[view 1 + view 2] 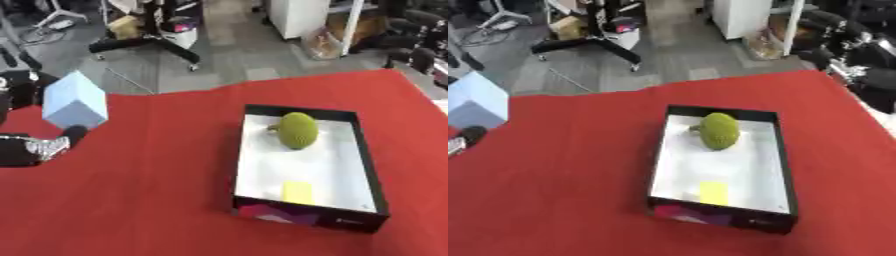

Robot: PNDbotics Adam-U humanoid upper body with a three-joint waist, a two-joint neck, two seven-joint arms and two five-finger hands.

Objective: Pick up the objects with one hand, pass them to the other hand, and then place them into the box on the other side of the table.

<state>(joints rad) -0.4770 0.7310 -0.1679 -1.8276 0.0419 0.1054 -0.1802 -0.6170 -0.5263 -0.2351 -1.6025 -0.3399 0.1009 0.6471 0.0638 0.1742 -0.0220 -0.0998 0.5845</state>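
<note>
While the pale blue, flat-sided cube (75,100) is held up in the left hand's grip, it looks light, rigid, best pinched across opposite faces.

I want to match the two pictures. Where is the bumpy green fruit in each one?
Left eye view: the green fruit lies right of the middle, in the far end of the black box.
Right eye view: the same fruit sits nearer the middle, again in the box's far end.
Shared landmark: the yellow card at the box's near end.
</note>
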